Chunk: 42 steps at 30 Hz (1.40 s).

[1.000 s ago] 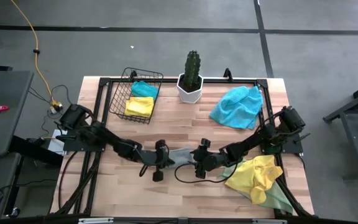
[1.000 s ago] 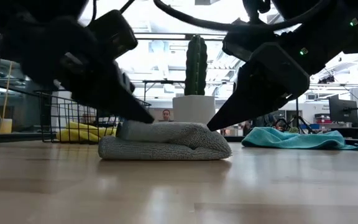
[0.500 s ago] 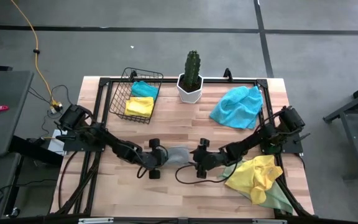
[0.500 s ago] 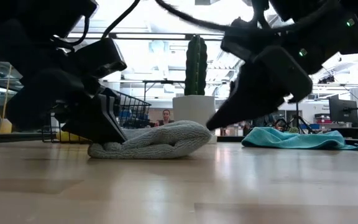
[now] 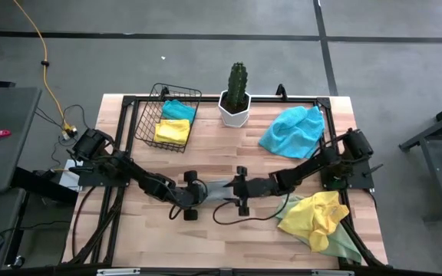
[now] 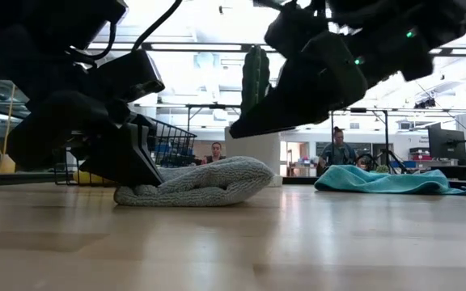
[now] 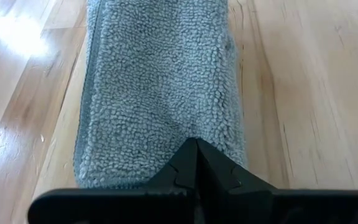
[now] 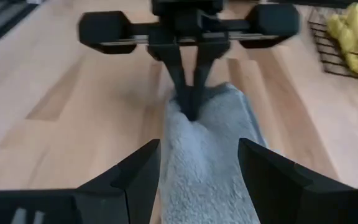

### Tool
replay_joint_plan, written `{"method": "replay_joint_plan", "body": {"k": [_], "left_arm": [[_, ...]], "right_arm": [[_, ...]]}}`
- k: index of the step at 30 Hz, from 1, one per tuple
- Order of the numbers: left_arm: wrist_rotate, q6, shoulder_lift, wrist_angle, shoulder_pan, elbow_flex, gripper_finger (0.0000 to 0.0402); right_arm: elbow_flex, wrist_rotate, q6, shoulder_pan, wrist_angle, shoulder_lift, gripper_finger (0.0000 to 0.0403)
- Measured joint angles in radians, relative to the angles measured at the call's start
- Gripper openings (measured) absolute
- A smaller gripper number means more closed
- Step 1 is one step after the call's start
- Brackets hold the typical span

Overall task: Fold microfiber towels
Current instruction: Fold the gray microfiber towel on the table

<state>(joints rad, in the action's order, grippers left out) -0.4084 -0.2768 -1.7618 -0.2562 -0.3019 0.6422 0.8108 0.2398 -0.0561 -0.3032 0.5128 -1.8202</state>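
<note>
The folded grey towel [image 5: 216,189] lies near the middle of the table [image 5: 229,146], toward its front edge. It is judged soft, light and limp, best taken at an end fold. The left gripper [image 5: 194,193] is shut and pressing down on 1 end; the right gripper [image 5: 239,186] hovers spread wide over the other.

Grey towel [image 5: 216,189] folded, mid-table; blue towel [image 5: 292,131] and yellow-on-green pile [image 5: 318,219] crumpled on my right; folded yellow and blue in basket.
</note>
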Motion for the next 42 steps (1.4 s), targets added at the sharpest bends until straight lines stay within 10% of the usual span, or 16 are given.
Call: {"method": "replay_joint_plan", "body": {"k": [15,42], "left_arm": [[0.004,0.019,0.0,0.002,0.0,-0.001,0.0],[0.004,0.036,-0.001,0.013,0.0,-0.001,0.0]], "right_arm": [[0.001,-0.094,-0.009,0.057,0.13,-0.196,0.0208],[-0.004,-0.07,0.009,0.038,0.018,-0.085,0.0208]]}}
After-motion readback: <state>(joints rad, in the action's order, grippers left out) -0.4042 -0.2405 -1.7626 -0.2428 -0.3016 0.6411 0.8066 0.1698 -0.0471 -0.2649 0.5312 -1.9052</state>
